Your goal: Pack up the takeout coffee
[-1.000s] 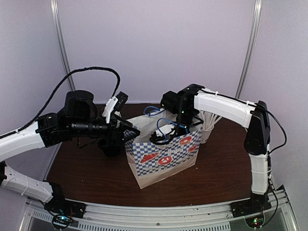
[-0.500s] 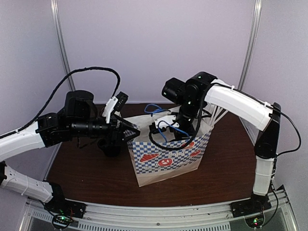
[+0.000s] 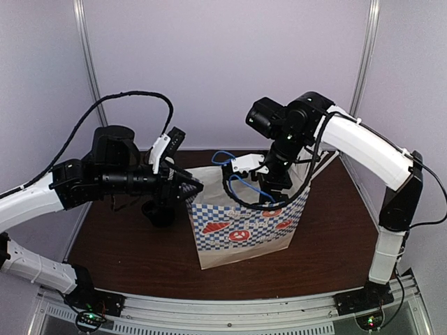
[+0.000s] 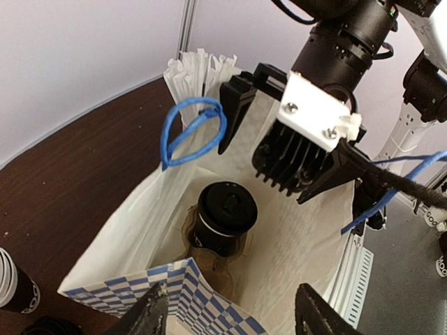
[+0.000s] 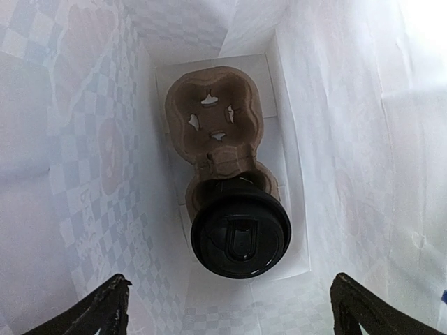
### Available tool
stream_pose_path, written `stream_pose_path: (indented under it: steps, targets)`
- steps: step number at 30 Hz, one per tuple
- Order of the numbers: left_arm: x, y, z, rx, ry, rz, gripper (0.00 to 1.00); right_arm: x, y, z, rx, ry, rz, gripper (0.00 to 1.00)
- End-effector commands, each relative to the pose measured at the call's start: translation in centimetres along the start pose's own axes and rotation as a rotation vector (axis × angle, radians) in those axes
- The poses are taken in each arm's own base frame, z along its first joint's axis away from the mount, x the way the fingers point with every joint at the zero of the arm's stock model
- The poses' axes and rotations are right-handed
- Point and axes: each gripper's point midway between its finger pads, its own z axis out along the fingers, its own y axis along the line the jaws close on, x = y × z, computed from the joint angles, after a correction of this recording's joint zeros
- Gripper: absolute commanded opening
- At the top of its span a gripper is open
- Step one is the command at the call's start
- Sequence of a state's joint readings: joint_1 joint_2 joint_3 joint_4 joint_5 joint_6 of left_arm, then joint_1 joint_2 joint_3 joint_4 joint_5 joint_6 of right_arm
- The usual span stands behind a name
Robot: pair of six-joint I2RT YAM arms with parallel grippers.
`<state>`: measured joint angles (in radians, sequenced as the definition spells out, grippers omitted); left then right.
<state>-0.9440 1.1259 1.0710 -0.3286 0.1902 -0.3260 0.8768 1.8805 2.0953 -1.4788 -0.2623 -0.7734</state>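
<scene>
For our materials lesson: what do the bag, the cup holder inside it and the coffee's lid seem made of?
Bag: thin matte paper, printed blue checks; it creases and glows with light.
Cup holder: likely moulded pulp; dull brown, soft-edged.
Lid: probably plastic; black, slight sheen, crisp moulded rim.

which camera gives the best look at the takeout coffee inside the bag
Right wrist view: it looks straight down on the takeout coffee, lid unobstructed, seated in the cardboard carrier. The left wrist view shows it at a slant. The top external view shows none of it; the checkered bag hides it.
</scene>
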Motion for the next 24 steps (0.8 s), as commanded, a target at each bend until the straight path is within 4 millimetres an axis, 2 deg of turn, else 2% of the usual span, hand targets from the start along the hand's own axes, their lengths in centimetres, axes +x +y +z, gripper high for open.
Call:
stream_pose_path:
  steps: [1,7,13,19,24]
  targets:
    - [-4.0,0.3,-0.5,-0.044,-0.081,0.05,0.63,-1.4,-0.3,-3.0,0.056,-0.082,0.017,1.0]
    - [-6.1,1.1,0.4,-0.103,-0.044,0.147,0.66,-2.4,-0.7,-5.6,0.102,-0.169,0.027,1.0]
    - [-5.9,1.8,2.4,-0.065,0.079,0.158,0.65,-2.1,-1.3,-8.5,0.153,-0.227,0.051,1.0]
    - [-4.0,2.8,4.7,0.0,0.286,0.172,0.61,-0.5,-0.1,-11.9,0.171,-0.308,0.055,1.0]
    - [-4.0,4.0,6.6,-0.001,0.333,0.192,0.53,1.6,1.0,-14.0,0.201,-0.347,0.066,1.0]
